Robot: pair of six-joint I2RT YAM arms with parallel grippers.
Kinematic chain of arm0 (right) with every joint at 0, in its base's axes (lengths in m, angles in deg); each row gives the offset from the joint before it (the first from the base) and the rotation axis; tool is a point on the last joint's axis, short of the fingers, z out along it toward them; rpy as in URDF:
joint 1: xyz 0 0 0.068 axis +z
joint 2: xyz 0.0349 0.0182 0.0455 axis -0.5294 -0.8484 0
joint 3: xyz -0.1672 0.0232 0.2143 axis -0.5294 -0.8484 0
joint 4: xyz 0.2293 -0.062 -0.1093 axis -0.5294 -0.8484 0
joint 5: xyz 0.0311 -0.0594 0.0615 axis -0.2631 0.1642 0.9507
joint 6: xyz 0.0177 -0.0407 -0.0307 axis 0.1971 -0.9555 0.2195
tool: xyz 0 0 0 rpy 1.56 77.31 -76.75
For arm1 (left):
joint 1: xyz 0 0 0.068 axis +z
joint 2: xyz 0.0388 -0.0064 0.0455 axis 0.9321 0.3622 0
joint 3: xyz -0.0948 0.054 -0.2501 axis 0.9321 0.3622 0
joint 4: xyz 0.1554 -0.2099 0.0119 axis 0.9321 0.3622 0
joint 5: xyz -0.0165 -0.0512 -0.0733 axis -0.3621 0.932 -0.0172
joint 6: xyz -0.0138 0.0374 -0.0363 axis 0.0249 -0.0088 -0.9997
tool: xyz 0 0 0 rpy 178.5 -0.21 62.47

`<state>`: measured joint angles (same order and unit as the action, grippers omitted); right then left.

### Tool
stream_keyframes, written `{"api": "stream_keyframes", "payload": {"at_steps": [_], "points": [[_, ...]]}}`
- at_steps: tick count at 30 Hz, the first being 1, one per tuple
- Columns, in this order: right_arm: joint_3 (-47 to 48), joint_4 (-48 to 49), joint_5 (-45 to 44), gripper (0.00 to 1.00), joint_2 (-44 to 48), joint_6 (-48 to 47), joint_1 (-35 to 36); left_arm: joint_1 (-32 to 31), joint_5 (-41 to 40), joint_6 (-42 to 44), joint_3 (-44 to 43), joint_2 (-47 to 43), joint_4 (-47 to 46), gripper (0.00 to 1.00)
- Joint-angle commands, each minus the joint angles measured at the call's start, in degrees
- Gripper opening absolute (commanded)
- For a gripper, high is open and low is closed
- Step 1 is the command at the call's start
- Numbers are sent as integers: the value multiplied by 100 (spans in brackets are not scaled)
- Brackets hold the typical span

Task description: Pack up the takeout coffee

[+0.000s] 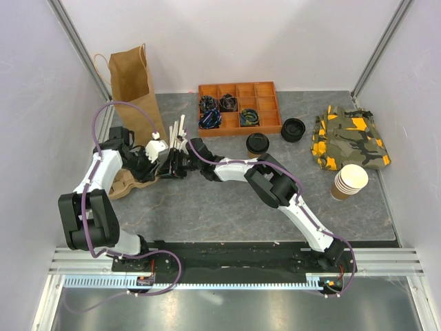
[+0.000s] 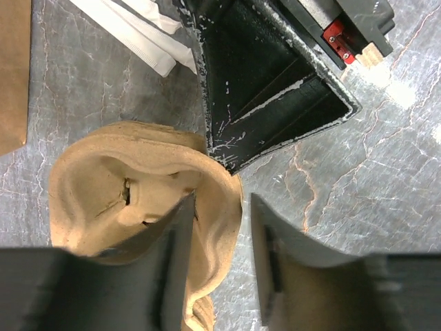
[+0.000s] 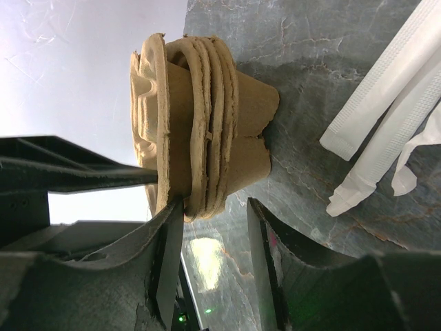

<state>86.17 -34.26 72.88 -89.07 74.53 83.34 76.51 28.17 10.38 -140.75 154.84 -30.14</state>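
Note:
The takeout coffee [image 1: 257,143], a small tan cup with a black lid, stands on the grey table in front of the orange tray. Both grippers are far to its left, at a stack of tan pulp cup carriers [image 1: 125,182]. My left gripper [image 1: 153,167] is open; in the left wrist view [image 2: 220,200] its jaws straddle the rim of the top carrier [image 2: 131,186]. My right gripper [image 1: 172,165] is open; in the right wrist view [image 3: 215,203] its left finger [image 3: 169,234] touches the edge of the carrier stack [image 3: 200,131].
A brown paper bag [image 1: 131,76] stands at the back left. White wrapped straws [image 1: 179,129] lie by the grippers. An orange tray [image 1: 238,108] holds dark items. Loose black lids [image 1: 293,129], a camouflage cloth [image 1: 348,138] and nested tan cups [image 1: 350,181] lie to the right.

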Motion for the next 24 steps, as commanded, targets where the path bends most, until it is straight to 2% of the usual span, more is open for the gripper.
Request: {"api": "stream_keyframes", "payload": {"at_steps": [1, 6, 10, 16, 24], "points": [[-11, 198, -70, 50, -53, 5, 39, -10, -31, -45, -5, -31, -71, 38], [6, 198, -79, 50, -62, -12, 39, -19, 83, -36, -199, -242, 263, 15], [24, 198, -79, 50, -88, -12, 39, -19, 101, -18, -348, -558, 562, 2], [59, 198, -79, 50, -106, 5, 66, -10, -13, 0, -453, -1033, 791, 2], [85, 198, -79, 50, -88, -12, 92, -10, -40, -53, -875, -1227, 852, 2]]}}
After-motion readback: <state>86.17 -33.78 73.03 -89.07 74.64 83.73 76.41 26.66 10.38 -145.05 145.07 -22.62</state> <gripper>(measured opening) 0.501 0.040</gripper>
